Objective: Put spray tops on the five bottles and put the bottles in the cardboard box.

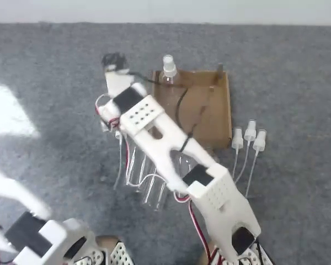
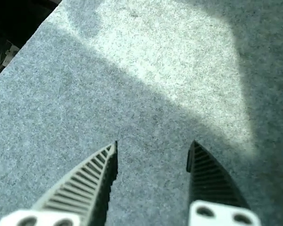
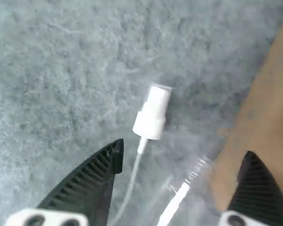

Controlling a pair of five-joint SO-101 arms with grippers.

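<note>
Right gripper, jaws spread over a spray top by the cardboard box, may nip just its tube & slip; left gripper gapes too.

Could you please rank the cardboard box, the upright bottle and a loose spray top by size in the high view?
1. cardboard box, largest
2. upright bottle and loose spray top: unsure; bottle wider, top with tube longer

Worktop was covered w/ grey, carpet-like felt, edge to edge. A bright patch of light lay on its left side (soft-edged, approx. rectangular). A pale strip ran along the far edge, poss. a wall. In the left wrist view, a dark gap sat beyond the worktop's edge.
</note>
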